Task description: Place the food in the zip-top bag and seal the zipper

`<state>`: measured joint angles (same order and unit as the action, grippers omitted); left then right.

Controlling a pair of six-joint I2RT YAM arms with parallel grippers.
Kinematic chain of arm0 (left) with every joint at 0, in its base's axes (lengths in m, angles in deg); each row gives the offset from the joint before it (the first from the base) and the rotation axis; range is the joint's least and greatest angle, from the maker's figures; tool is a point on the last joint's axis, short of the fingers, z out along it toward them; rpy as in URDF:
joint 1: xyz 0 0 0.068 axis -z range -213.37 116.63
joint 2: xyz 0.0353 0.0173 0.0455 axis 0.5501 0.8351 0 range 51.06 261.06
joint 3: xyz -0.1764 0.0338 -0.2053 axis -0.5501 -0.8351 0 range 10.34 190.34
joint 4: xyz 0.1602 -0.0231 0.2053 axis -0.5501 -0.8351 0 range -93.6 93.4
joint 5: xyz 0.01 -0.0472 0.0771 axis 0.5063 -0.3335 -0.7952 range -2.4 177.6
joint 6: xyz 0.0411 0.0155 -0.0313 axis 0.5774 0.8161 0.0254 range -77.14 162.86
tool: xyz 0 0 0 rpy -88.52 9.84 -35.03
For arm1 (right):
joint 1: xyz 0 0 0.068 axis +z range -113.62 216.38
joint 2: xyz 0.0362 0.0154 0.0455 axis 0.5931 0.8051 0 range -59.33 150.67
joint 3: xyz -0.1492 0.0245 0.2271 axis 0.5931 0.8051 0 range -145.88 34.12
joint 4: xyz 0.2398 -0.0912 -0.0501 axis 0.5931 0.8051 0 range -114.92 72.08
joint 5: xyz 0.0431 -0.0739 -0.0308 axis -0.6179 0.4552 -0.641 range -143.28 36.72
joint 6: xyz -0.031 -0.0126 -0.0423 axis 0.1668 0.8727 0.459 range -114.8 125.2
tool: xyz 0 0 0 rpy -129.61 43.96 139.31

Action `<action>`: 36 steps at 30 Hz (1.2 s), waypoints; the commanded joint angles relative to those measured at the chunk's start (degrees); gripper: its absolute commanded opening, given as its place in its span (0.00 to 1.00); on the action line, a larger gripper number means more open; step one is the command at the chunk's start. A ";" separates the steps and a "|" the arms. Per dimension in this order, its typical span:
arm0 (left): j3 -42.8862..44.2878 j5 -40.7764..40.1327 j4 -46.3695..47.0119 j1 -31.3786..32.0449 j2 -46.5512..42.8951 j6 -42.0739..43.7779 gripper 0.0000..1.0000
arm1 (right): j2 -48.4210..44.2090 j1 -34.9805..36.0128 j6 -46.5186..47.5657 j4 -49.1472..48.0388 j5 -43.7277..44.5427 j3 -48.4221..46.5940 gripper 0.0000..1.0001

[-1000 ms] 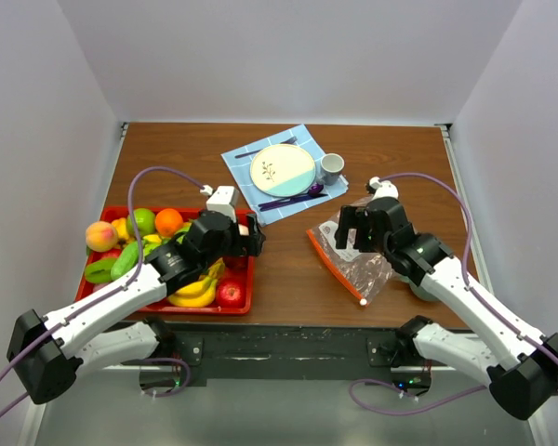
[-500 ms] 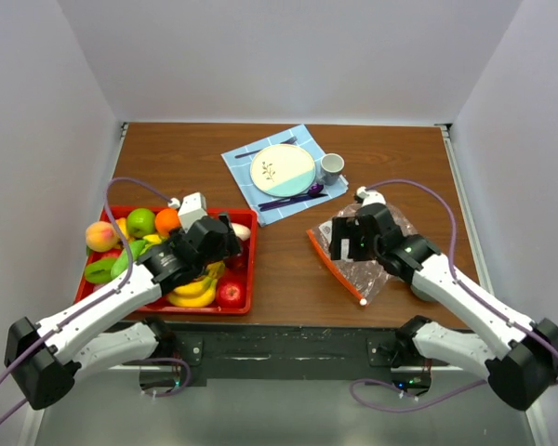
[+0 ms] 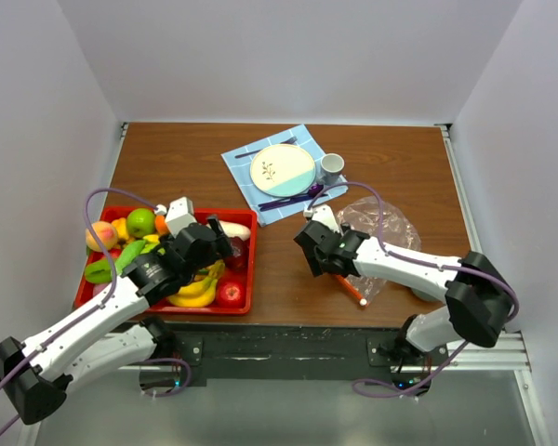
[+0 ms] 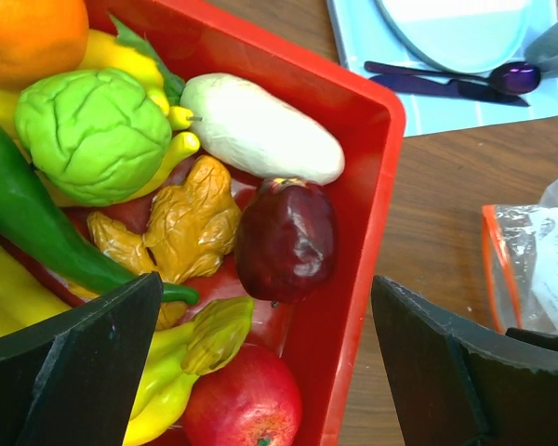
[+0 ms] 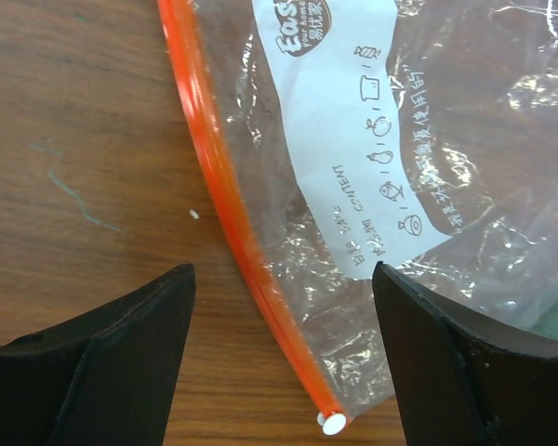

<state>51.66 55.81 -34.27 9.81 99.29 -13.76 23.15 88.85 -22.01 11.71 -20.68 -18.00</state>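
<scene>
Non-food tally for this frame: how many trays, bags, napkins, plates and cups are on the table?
red tray: 1
zip-top bag: 1
blue napkin: 1
plate: 1
cup: 1
Total: 5

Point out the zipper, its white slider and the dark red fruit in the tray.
zipper (image 5: 221, 186), right wrist view, midway along the orange strip.
white slider (image 5: 332, 425), right wrist view, its round end.
dark red fruit (image 4: 285, 237), left wrist view, centre of its skin.
</scene>
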 commanded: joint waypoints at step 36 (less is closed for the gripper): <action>-8.80 27.21 41.35 0.06 7.14 8.02 0.72 | -2.33 2.29 -1.36 8.36 9.06 -10.72 0.34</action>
<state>43.59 77.64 -3.43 9.81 104.29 -5.57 18.51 91.12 -23.19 17.43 -12.35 -27.92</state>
